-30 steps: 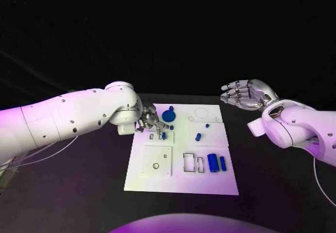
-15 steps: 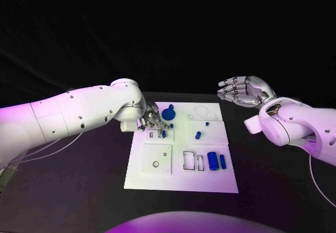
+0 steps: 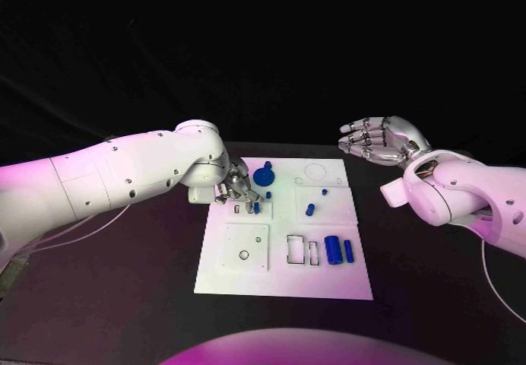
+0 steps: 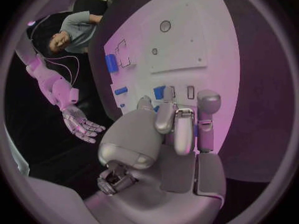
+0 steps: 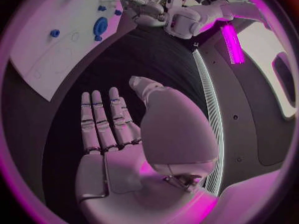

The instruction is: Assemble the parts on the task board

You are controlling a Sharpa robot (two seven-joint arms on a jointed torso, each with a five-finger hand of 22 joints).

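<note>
The white task board (image 3: 285, 277) lies in the middle of the black table. My left hand (image 3: 239, 188) reaches down onto its upper left part, fingers curled in. Thumb and a fingertip (image 4: 168, 92) hover right above a small blue part (image 4: 159, 92) on the board (image 4: 187, 40). A round blue knob-like part (image 3: 264, 179) stands just beyond that hand. My right hand (image 3: 378, 141) hovers open, fingers apart, beyond the board's far right corner and holds nothing (image 5: 112, 129).
Two blue cylinders (image 3: 339, 251) lie near a rectangular slot at the board's lower right. Small blue pieces (image 3: 310, 212) sit mid-board. A square plate with holes (image 3: 245, 249) occupies the lower left. Dark table surrounds the board.
My left hand has edged slightly farther over the board's upper left with the blue part still below its fingertips. The right hand has drifted a little up and inward, still open.
</note>
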